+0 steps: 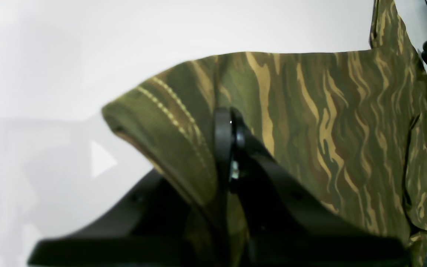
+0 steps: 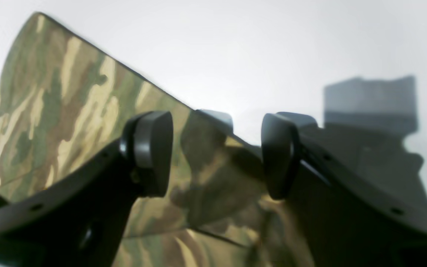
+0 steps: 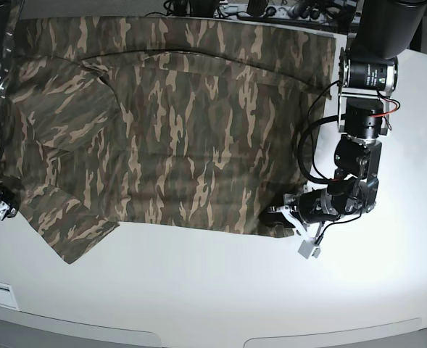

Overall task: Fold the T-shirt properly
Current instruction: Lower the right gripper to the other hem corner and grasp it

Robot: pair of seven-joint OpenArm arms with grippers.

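The camouflage T-shirt [image 3: 170, 123] lies spread across the white table [image 3: 213, 290], one sleeve [image 3: 68, 232] pointing to the front left. At the shirt's front right corner, my left gripper [image 3: 277, 214] is shut on the cloth. In the left wrist view the left gripper [image 1: 230, 148] pinches the T-shirt [image 1: 328, 118] by its stitched hem [image 1: 169, 126], which is lifted and curled over. My right gripper [image 2: 215, 155] stands open low over the T-shirt [image 2: 61, 100] at the cloth's edge, with nothing clamped between its fingers [image 2: 150, 148].
Cables and equipment [image 3: 271, 9] line the table's back edge behind the shirt. The left arm's motor housings [image 3: 365, 94] stand at the right of the cloth. Bare white table runs along the front and right.
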